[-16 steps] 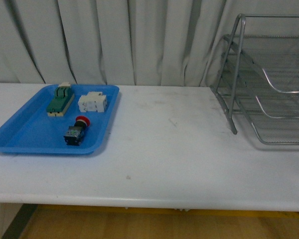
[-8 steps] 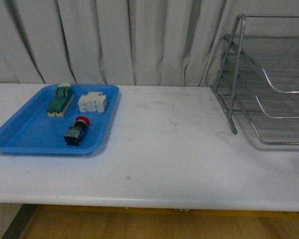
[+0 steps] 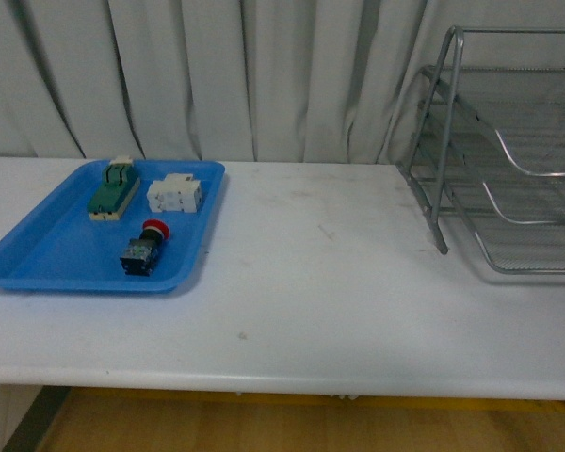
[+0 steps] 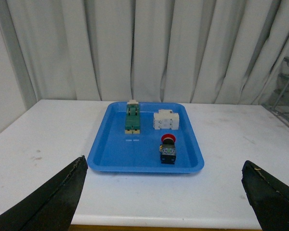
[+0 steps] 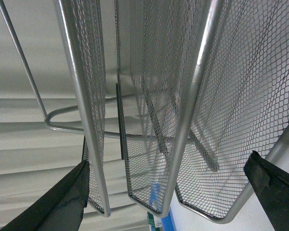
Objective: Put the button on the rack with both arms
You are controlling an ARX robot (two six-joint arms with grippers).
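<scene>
The button (image 3: 142,249), red-capped on a dark body, lies in the blue tray (image 3: 47,254) at the table's left. In the left wrist view the button (image 4: 167,148) sits well ahead of my left gripper (image 4: 168,192), whose black fingers (image 4: 58,197) stand wide open with nothing between them. The silver wire-mesh rack (image 3: 508,151) stands at the table's far right. In the right wrist view the rack (image 5: 154,106) fills the picture at close range, and my right gripper (image 5: 168,192) is open in front of its mesh tiers. Neither arm shows in the front view.
A green-topped switch block (image 3: 113,188) and a white rectangular block (image 3: 175,194) lie in the tray behind the button. White curtains (image 3: 217,75) hang behind the table. The table's front edge (image 3: 264,386) runs across the front view.
</scene>
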